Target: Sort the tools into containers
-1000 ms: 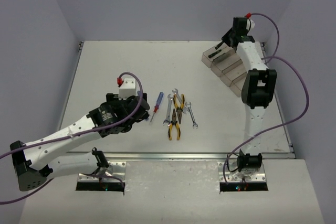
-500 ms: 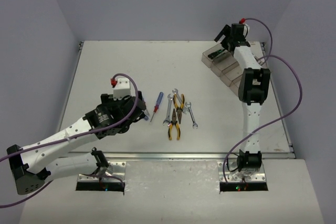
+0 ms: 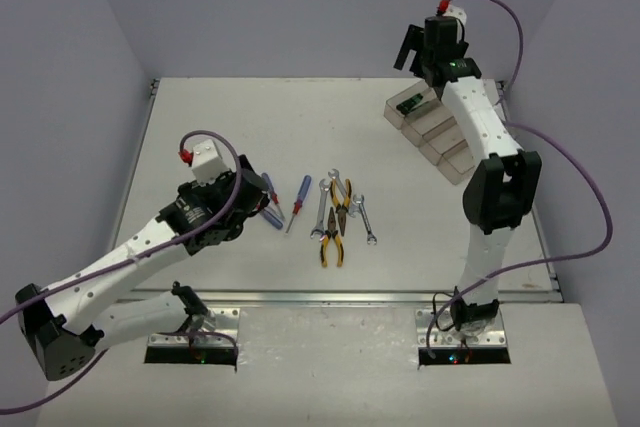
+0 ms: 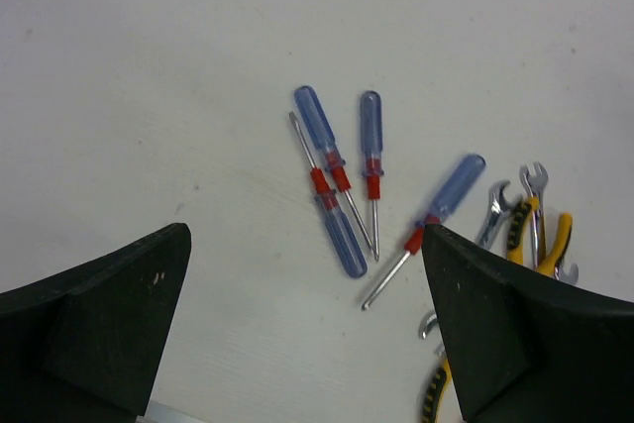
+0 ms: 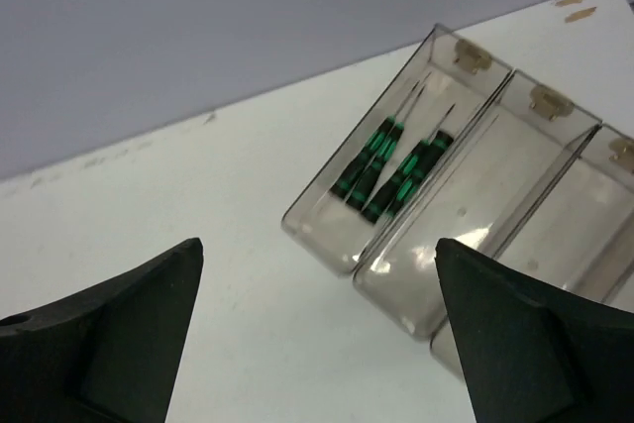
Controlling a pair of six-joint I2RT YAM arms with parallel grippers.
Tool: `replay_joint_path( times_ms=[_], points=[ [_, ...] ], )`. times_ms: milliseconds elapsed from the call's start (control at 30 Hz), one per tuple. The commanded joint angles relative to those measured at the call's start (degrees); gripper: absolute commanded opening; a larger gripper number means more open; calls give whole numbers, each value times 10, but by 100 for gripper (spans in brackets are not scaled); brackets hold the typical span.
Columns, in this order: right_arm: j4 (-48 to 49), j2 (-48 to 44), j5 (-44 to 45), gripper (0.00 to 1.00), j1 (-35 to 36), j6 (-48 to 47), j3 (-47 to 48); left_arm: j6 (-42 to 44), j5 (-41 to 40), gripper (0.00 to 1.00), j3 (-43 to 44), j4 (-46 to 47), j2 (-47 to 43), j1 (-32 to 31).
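1. The left gripper [image 3: 260, 196] hangs well above the white table [image 3: 200, 127], jaws spread wide and holding nothing.
2. Below it, four screwdrivers with clear blue handles and red collars [image 4: 339, 177] lie loose on the table. Three are close together and the fourth is just to one side.
3. Just beyond these lies a tight cluster of small silver open-end wrenches [image 3: 320, 209] and two yellow-and-black handled pliers [image 3: 334, 237]. None of these tools is in a bin yet.
4. At the far right stands the tray of narrow smoky clear plastic bins [image 5: 327, 235]. Its end bin, farthest from the arms, holds several black-and-green handled screwdrivers [image 5: 391, 170] lying lengthwise. The neighbouring bins look bare where they show, and the right arm partly hides the last one.
5. The right gripper [image 3: 412, 55] is raised above that end bin, fingers wide apart and empty.
6. By my reckoning one kind of tool is sorted. The blue screwdrivers, wrenches and pliers are left, and the blue ones are likeliest next.
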Motion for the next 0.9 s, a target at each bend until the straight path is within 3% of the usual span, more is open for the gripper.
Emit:
replay_joint_path(
  times_ms=[0, 133, 267, 400, 733, 867],
  points=[
    [-28, -242, -61, 99, 57, 19, -254, -32, 118, 100, 4, 99, 102, 138],
    [28, -397, -175, 99, 57, 45, -485, -25, 136, 99, 32, 127, 185, 181],
    [26, -468, -229, 97, 59, 49, -576, -20, 144, 96, 73, 123, 282, 215],
    [36, -514, -264, 96, 59, 45, -645, 5, 188, 85, 96, 148, 346, 244],
    [37, -536, -298, 95, 60, 44, -665, 32, 212, 52, 164, 160, 457, 268],
    [44, -532, -304, 95, 59, 43, -668, 43, 222, 44, 179, 164, 480, 272]
  ],
)
